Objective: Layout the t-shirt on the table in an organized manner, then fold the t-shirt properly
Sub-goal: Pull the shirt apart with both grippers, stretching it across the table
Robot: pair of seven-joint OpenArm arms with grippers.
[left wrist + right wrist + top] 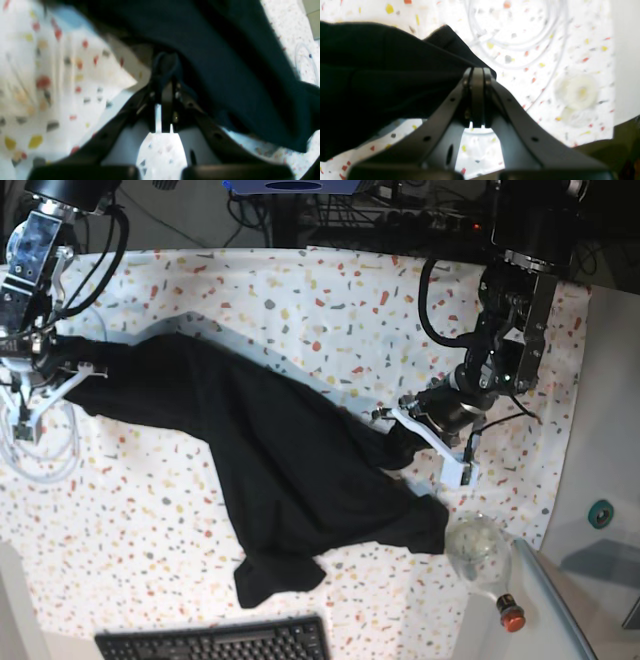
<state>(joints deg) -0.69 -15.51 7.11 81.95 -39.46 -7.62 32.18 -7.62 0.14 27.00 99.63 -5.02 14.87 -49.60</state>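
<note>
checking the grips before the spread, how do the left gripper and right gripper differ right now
The left gripper sits near the table's middle, pinching bunched cloth in the t-shirt's body; the right gripper sits at the table's edge, pinching the shirt's outer end. The left wrist view also shows the speckled table top lying flat beside the jaws, as does the right wrist view. Both have their jaws shut on the t-shirt, which stretches between them.

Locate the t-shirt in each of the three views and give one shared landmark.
Left wrist: t-shirt fills the upper right, pinched in the left gripper.
Right wrist: fills the left, its edge in the right gripper.
Base: spread diagonally across the centre.
Landmark: speckled table.
</note>
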